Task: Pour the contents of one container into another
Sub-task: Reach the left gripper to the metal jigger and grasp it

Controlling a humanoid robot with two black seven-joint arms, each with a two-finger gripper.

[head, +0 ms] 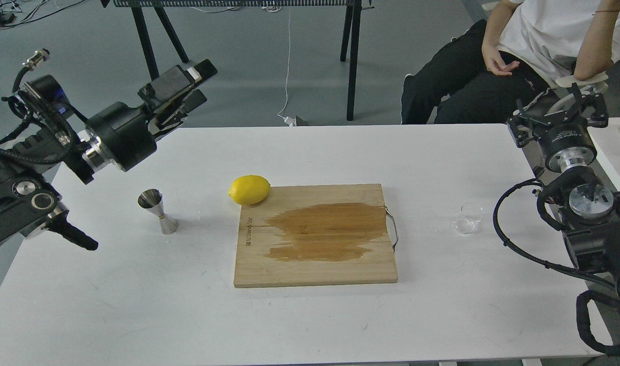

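Wooden cutting board point(315, 264) centres my table point(137, 305): one steel jigger point(158, 211) stands well left of it, one clear glass cup point(467, 218) right, one lemon point(249, 189) on its corner. Left tool point(190, 89) gapes empty; right tool point(577, 104), I cannot tell.

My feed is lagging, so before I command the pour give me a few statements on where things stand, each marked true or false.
1. The glass cup stands on the table right of the cutting board, nearer the right gripper. True.
2. The jigger is held in the left gripper. False: it stands upright on the table, apart from both grippers.
3. The lemon lies at the board's far left corner. True.
4. The board is dry all over. False: a dark wet patch covers its middle.
5. The left gripper's jaws hold nothing. True.
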